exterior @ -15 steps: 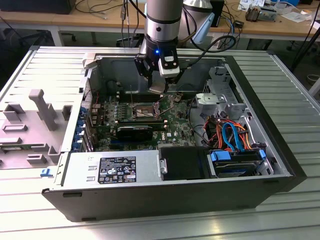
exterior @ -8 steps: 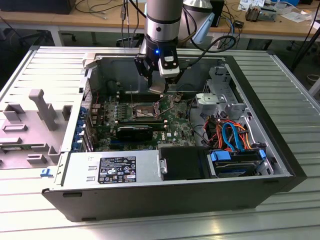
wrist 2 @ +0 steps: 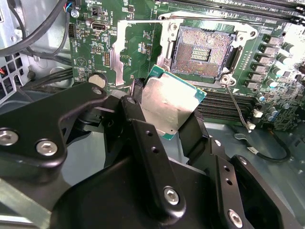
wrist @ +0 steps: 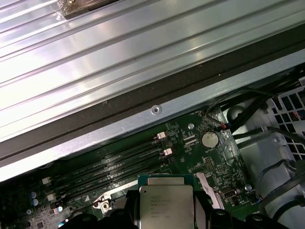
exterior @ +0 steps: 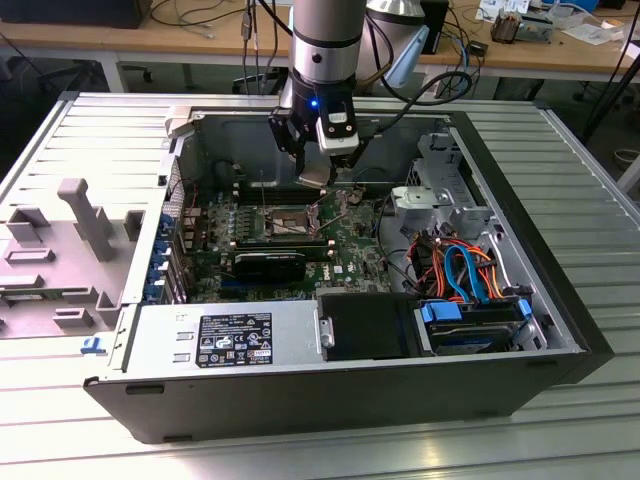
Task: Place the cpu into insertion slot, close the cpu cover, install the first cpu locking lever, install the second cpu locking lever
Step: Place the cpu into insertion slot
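Note:
My gripper (exterior: pixel 314 176) hangs over the motherboard inside the open computer case, shut on the cpu (wrist 2: pixel 169 107). The chip is a flat square with a silvery top, clamped by its edges between two black fingers (wrist 2: pixel 137 93), and it is tilted in the second wrist view. It also appears in the first wrist view as the cpu (wrist: pixel 166 202). The insertion slot (wrist 2: pixel 204 47) lies bare a short way beyond the chip, its gold-brown contact field showing. Beside it the cpu cover (wrist 2: pixel 116 52) is swung open. A thin wire locking lever (wrist 2: pixel 237 107) sticks out from the socket's corner. In the exterior view the slot (exterior: pixel 285 222) lies just below the gripper.
Long black memory slots (wrist: pixel 114 164) run beside the socket. A graphics card (exterior: pixel 270 265), a power supply (exterior: pixel 225 335) and a drive bay with orange and blue cables (exterior: pixel 465 270) fill the case's near side. The case wall (wrist: pixel 143 119) stands close behind the gripper.

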`<state>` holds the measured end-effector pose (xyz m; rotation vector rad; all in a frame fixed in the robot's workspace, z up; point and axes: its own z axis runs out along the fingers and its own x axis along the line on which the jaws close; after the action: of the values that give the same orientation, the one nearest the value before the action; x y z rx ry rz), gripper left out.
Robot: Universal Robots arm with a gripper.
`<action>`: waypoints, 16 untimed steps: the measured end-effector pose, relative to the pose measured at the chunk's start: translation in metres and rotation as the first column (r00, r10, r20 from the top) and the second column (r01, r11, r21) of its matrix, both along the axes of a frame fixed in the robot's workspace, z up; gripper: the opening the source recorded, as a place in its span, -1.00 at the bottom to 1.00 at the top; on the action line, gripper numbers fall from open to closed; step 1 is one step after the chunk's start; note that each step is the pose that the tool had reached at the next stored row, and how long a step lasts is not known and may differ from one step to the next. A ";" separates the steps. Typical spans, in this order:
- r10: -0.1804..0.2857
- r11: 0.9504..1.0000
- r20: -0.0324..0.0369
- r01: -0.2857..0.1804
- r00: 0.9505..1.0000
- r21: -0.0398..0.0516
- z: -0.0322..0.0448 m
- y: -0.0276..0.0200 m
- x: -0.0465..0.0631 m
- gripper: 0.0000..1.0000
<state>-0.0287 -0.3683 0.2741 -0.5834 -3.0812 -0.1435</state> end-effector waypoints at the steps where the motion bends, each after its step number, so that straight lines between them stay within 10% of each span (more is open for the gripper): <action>1: 0.000 1.000 0.000 0.000 1.000 0.000 0.0000 0.0000 0.000 0.09; 16: -0.021 1.000 0.000 0.021 1.000 0.000 -0.0001 0.0000 0.000 0.09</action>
<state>-0.0287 -0.3683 0.2740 -0.6152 -3.0759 -0.1436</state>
